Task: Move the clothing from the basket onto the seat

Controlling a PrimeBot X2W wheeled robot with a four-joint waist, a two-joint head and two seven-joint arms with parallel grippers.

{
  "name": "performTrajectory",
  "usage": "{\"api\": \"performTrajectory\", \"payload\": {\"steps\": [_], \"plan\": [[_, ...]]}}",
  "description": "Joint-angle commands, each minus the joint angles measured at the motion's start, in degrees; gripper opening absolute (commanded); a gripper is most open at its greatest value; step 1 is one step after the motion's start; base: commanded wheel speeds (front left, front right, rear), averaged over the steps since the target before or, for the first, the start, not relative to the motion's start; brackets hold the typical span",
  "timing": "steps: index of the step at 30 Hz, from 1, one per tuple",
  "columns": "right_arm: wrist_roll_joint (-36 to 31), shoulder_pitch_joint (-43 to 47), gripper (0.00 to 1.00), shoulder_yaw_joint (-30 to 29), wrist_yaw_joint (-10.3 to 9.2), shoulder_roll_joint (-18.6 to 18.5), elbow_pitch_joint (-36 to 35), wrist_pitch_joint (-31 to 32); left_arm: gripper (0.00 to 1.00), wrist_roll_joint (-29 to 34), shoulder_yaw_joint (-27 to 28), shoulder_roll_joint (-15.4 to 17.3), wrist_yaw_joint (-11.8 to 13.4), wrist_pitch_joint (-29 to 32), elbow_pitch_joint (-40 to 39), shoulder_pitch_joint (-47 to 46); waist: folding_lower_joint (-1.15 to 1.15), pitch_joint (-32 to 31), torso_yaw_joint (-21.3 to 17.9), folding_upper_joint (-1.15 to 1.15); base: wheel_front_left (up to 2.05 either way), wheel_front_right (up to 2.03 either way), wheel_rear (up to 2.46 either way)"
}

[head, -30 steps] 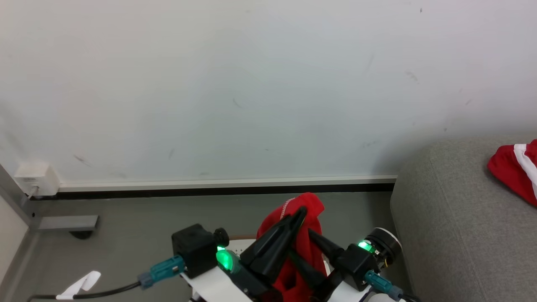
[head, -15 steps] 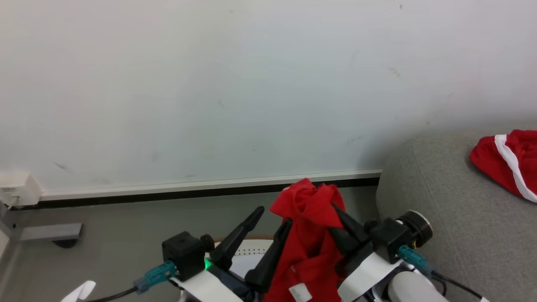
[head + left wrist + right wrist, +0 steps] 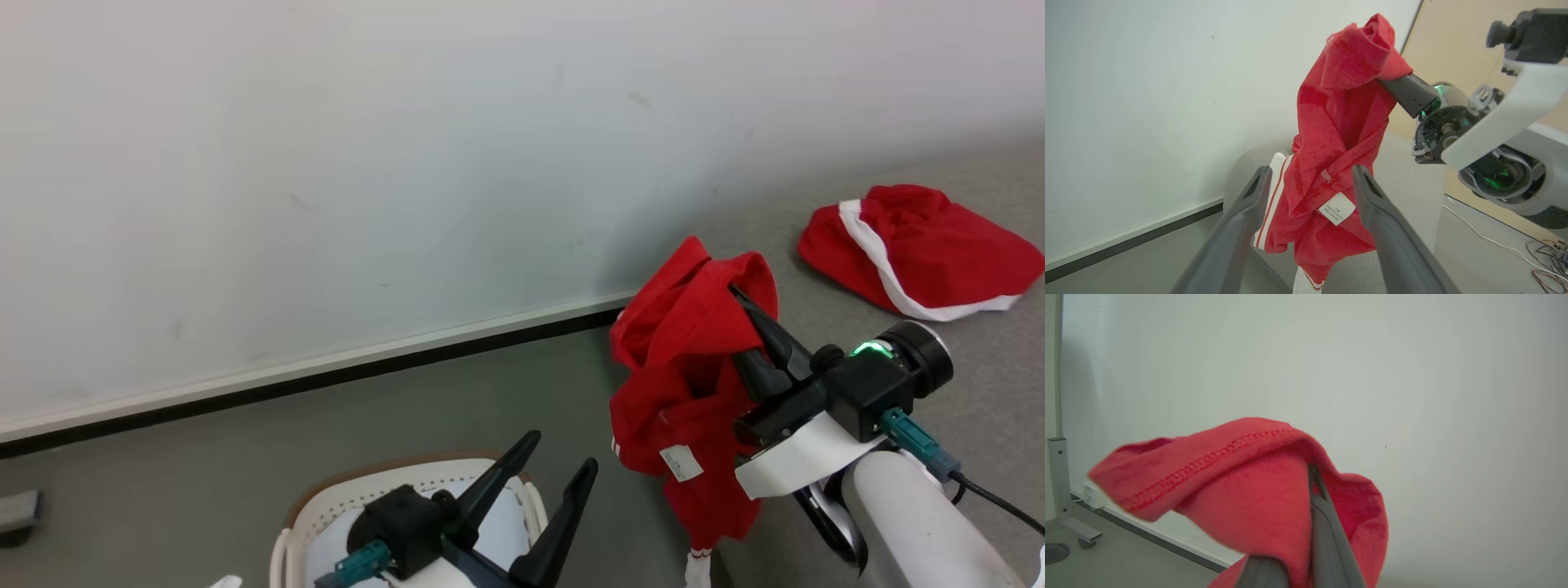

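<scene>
Lower centre: left gripper (image 3: pixel 562 451), fingers spread and holding nothing, above the basket (image 3: pixel 326 490) on the grey-green floor (image 3: pixel 408 400). Centre right: right gripper (image 3: pixel 755 343) clenched on a hanging red garment (image 3: pixel 686 359) by the edge of the seat (image 3: pixel 996 392). Upper right: second red garment (image 3: pixel 922 249) lying on the seat. Beyond: dark skirting strip (image 3: pixel 326 374), white wall (image 3: pixel 326 163).

Three cameras, one hanging red garment (image 3: pixel 686 359) in common.
The head view looks forward and down from above, with the wall (image 3: pixel 326 163) at 12 o'clock, the seat (image 3: pixel 988 343) at 3 and the basket (image 3: pixel 343 502) at 7. The left wrist view looks out along the left gripper (image 3: pixel 1311 169), near the garment, wall at 9. The right wrist view faces the wall, garment very close at 6.
</scene>
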Motion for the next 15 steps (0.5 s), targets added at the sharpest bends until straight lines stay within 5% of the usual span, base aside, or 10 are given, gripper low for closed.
{"api": "performTrajectory", "payload": {"steps": [1,8,15], "plan": [[0.06,-1.13,0.00,-0.33,-0.15,-0.77,-0.82,-0.03,1.00,1.42,0.43,-0.27,-0.35,-0.52,0.53,-0.77,0.00,1.52,-3.46,0.00,0.00,0.00,0.00],[0.38,-2.95,0.00,-2.67,-0.15,-2.63,-3.40,-0.03,1.00,3.02,1.35,-0.93,-1.47,-0.87,1.95,-2.11,0.00,4.61,-8.30,0.00,0.00,0.00,0.00],[-1.34,-8.91,0.00,-8.58,-0.15,-4.55,-5.45,0.01,1.00,5.37,2.20,0.10,-2.46,-0.90,0.81,-6.05,0.00,13.31,-7.84,0.00,0.00,0.00,0.00]]}}
